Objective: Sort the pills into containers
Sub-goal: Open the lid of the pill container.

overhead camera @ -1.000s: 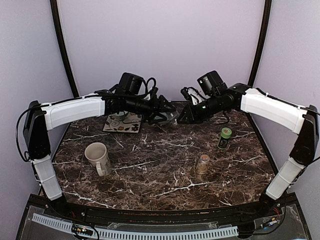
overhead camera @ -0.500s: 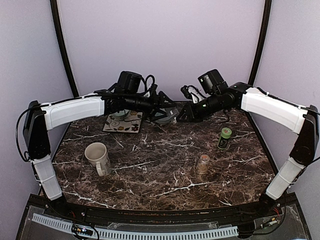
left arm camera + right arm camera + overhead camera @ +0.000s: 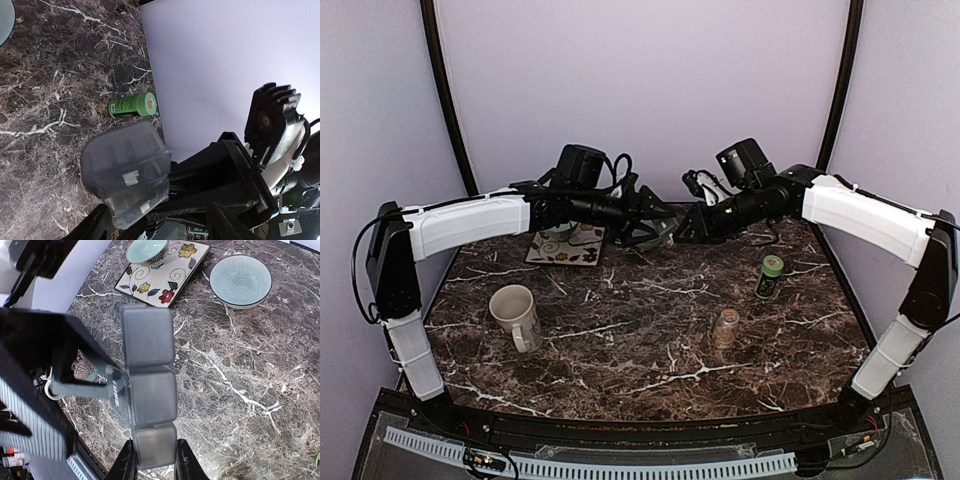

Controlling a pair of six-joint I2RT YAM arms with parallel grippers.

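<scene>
Sorting looks barely begun: the green bottle [image 3: 771, 275] and amber bottle [image 3: 725, 326] stand at 3 o'clock on the table [image 3: 620, 330], and I see no pills in the pill organizer [image 3: 147, 385]. It hangs off the table at 12 o'clock, my right gripper [image 3: 154, 461] clamped on its near end, long axis pointing to 12 in the right wrist view. I cannot tell whether my left gripper [image 3: 650, 222] grips it

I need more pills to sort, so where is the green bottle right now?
In the top view, the green bottle stands on the right side of the table, just beyond and to the right of the small clear bottle.
</scene>
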